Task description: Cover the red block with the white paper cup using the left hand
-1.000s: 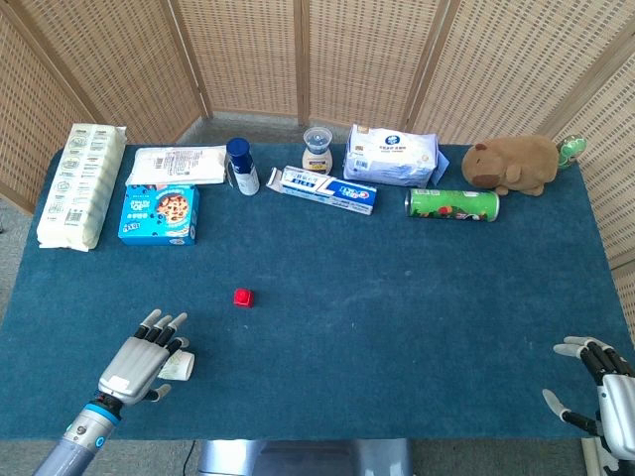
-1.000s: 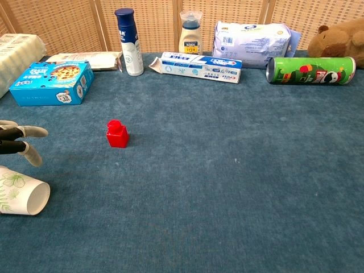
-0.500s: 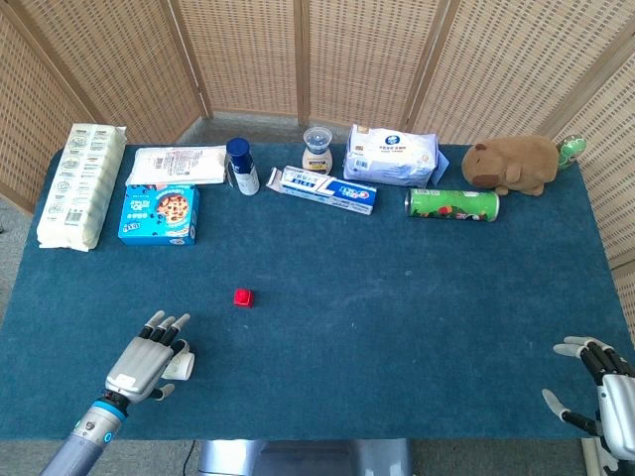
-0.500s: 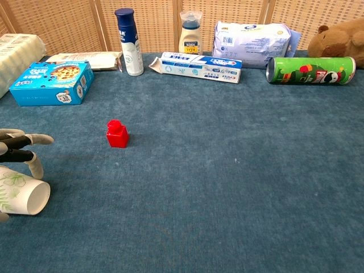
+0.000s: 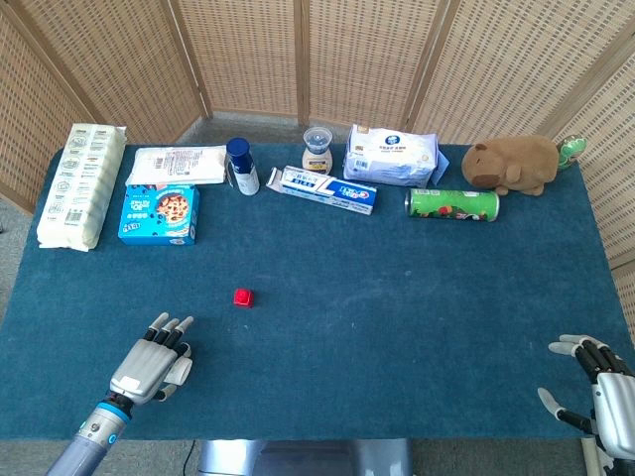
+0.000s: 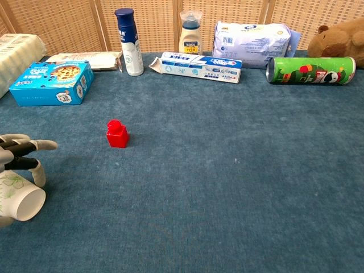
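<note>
From the head view, the left hand (image 5: 152, 365) is sitting near the front-left edge of the blue counter (image 5: 397, 337), fingers draped over the white paper cup (image 5: 180, 372), which is mostly hiding under it. The red block (image 5: 242, 297) is lying up and to the right of that hand, well apart from it, out in the open. The right hand (image 5: 595, 382) is parked way over at the front-right corner, fingers spread and holding nothing, so the left one is clearly nearer, which suits the task.

From the chest view, the cup is lying on its side at the left edge, long axis roughly left-right, its open mouth pointing right and slightly toward the camera. The left hand's fingers are curling over its top, touching it; whether it's properly gripping yet, I can't tell. The block is sitting upright, stud on top, further back and to the right. I'm guessing the cup needs flipping mouth-down before going over.
</note>
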{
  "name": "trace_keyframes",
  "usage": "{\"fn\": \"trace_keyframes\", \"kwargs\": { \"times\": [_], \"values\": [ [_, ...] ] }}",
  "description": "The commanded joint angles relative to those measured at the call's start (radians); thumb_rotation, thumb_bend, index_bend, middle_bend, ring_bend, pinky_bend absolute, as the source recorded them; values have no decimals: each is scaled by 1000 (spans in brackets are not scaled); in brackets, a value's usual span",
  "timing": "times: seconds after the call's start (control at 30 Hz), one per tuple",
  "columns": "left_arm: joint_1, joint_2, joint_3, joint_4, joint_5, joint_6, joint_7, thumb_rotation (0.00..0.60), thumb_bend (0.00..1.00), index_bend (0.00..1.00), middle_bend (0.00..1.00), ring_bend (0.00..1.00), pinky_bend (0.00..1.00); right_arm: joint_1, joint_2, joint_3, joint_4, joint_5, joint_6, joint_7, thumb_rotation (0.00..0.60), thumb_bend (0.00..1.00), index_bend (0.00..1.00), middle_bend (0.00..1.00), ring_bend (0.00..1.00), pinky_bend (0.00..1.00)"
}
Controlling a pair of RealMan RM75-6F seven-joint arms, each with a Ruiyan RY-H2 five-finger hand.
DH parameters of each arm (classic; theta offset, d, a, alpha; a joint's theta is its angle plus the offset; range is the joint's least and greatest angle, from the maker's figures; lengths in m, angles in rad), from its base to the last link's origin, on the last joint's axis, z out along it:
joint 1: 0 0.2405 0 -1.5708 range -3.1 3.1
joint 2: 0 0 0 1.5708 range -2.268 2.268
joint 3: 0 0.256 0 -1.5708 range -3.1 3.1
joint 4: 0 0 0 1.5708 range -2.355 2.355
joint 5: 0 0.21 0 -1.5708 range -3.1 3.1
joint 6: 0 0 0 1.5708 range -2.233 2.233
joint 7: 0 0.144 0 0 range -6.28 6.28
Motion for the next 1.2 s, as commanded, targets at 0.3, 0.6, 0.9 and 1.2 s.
{"fn": "trace_keyframes", "kwargs": {
  "times": [0.3,0.6,0.9,1.2],
  "values": [
    [-3,4,4,-3,18,6,12,512,269,486,0,0,0,-6,2,1,-2,1,9,1,600,259,337,288,221,298],
    [-11,37,-31,-54,-22,-7,-94,515,271,499,0,0,0,-11,1,2,6,-1,21,13,600,259,337,288,221,299],
    [-54,146,-155,-136,-68,-64,-507,513,271,499,3,0,0,-4,-5,6,12,-3,13,17,600,259,337,288,220,299],
    [-99,187,-282,-91,-108,-161,-983,503,271,500,7,0,0,3,-15,9,18,1,2,15,600,259,337,288,221,299]
  ]
}}
